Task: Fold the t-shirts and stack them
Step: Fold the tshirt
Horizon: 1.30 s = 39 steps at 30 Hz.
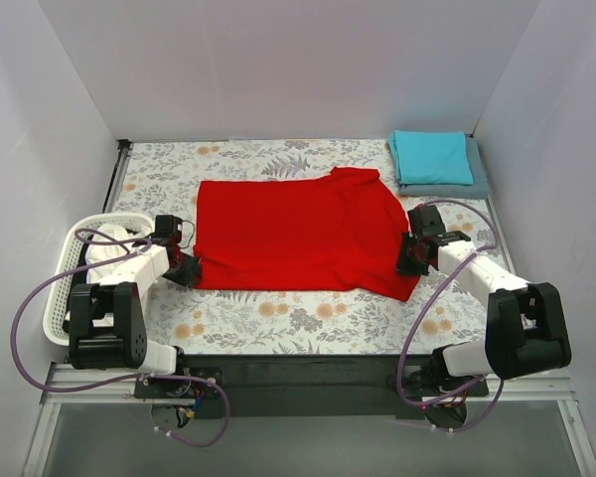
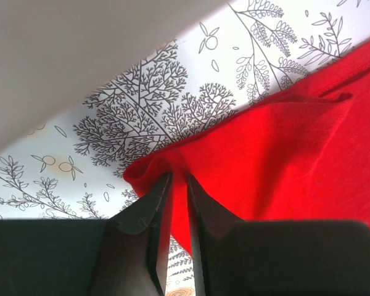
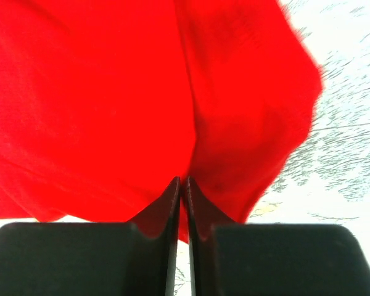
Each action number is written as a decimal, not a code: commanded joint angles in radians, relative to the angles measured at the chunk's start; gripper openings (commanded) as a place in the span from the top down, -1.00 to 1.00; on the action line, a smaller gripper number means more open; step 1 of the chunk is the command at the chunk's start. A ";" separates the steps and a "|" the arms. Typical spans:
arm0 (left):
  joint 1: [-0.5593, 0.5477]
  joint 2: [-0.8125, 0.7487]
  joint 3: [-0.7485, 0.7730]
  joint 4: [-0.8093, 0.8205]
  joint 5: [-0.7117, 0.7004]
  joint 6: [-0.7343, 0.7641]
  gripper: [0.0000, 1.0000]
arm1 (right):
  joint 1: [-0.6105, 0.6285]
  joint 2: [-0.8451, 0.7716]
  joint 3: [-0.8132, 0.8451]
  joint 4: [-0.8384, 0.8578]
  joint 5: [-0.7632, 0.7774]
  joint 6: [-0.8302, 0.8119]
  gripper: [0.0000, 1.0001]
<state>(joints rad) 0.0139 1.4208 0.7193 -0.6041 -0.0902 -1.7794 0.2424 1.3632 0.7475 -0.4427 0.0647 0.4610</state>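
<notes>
The bright red t-shirt (image 1: 298, 234) lies spread across the middle of the floral table. My left gripper (image 1: 186, 268) is closing on the red shirt's near left corner (image 2: 172, 161), the cloth between the fingers. My right gripper (image 1: 411, 257) is shut on the red shirt's near right edge (image 3: 191, 123), the cloth bunching up from the fingertips. The teal t-shirt (image 1: 433, 157) lies folded on top of the folded grey-blue t-shirt (image 1: 477, 182) at the far right corner.
A white lattice basket (image 1: 70, 268) stands at the left table edge beside the left arm. White walls close in the table on three sides. The floral tablecloth (image 1: 278, 318) shows in front of the red shirt.
</notes>
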 commanded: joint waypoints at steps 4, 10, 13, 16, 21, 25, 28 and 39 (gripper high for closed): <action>0.000 0.041 -0.023 -0.036 -0.046 -0.009 0.87 | -0.038 0.007 0.134 -0.021 0.038 -0.070 0.80; 0.000 0.024 -0.024 -0.049 -0.051 -0.008 0.92 | -0.054 0.063 0.185 -0.037 -0.005 -0.096 0.60; 0.000 0.030 -0.021 -0.045 -0.049 -0.009 0.92 | -0.054 0.028 0.124 -0.031 -0.026 -0.093 0.27; 0.000 0.033 -0.024 -0.043 -0.045 -0.011 0.94 | -0.054 -0.019 0.056 -0.019 -0.052 -0.084 0.04; 0.000 0.033 -0.027 -0.040 -0.042 -0.006 0.94 | -0.054 -0.049 -0.019 0.010 -0.111 -0.062 -0.01; 0.000 0.032 -0.030 -0.037 -0.040 -0.006 0.95 | -0.054 -0.052 -0.040 0.030 -0.129 -0.045 0.03; 0.001 0.032 -0.034 -0.037 -0.040 -0.005 0.95 | -0.054 -0.044 -0.033 0.038 -0.150 -0.039 0.29; 0.000 0.026 -0.034 -0.046 -0.051 0.000 0.95 | -0.055 0.011 0.113 -0.037 -0.024 -0.123 0.88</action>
<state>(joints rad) 0.0139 1.4231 0.7208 -0.6182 -0.0975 -1.7813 0.1909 1.3533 0.7727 -0.4614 -0.0288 0.3828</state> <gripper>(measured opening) 0.029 0.063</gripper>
